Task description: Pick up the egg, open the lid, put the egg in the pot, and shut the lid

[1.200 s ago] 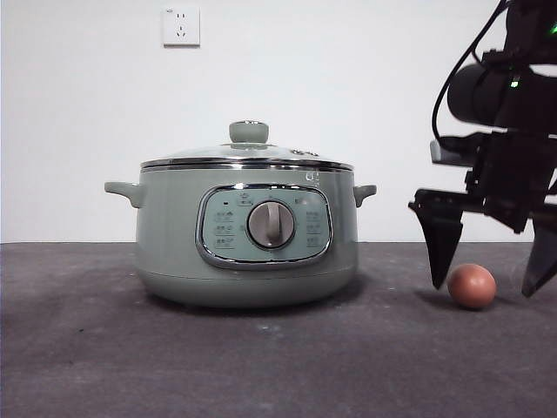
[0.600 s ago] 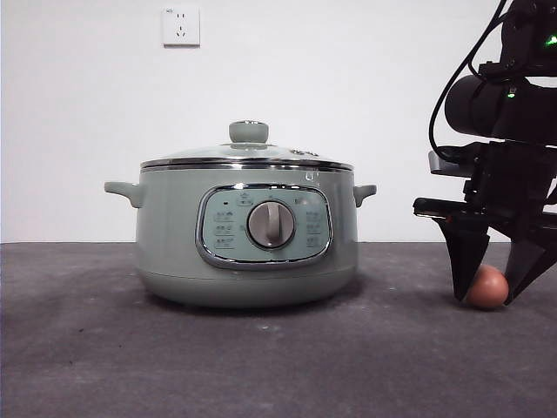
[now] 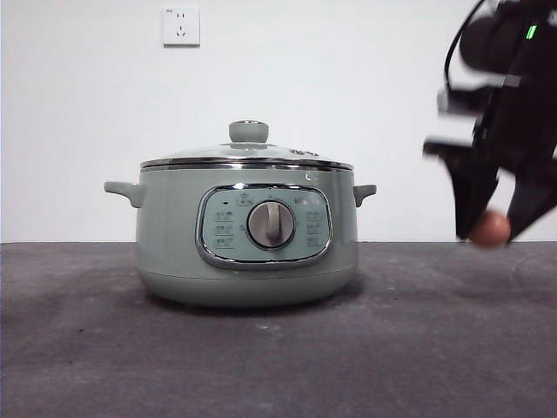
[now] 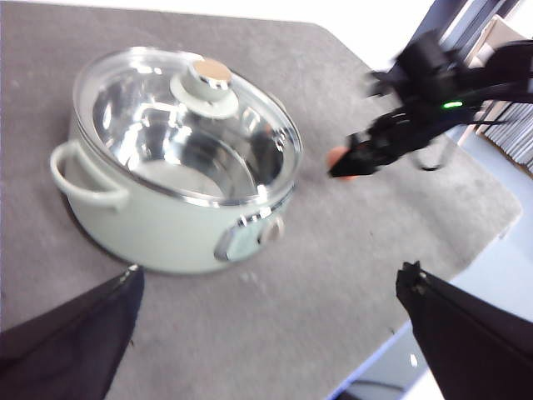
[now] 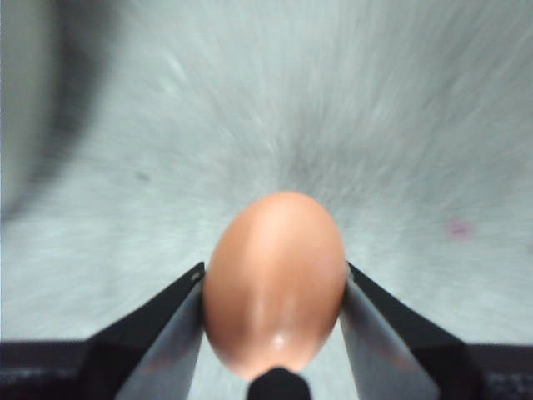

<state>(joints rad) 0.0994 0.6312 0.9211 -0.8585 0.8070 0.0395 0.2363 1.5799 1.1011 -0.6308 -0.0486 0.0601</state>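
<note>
The pale green pot (image 3: 246,235) stands on the grey table with its glass lid (image 3: 247,155) shut on it; both also show in the left wrist view, the pot (image 4: 171,187) and the lid (image 4: 185,117). My right gripper (image 3: 493,228) is shut on the reddish-brown egg (image 3: 490,229) and holds it above the table, right of the pot. The right wrist view shows the egg (image 5: 275,279) squeezed between both jaws. The left wrist view also shows that arm with the egg (image 4: 340,157). My left gripper (image 4: 266,321) is open, high above the table in front of the pot.
A white wall with a socket (image 3: 181,25) stands behind the table. The table's edge (image 4: 466,229) lies beyond the right arm in the left wrist view. Grey table surface (image 3: 261,366) stretches in front of the pot.
My right gripper closed around the egg on the table, then lifted it clear of the surface. The pot and lid have not moved.
</note>
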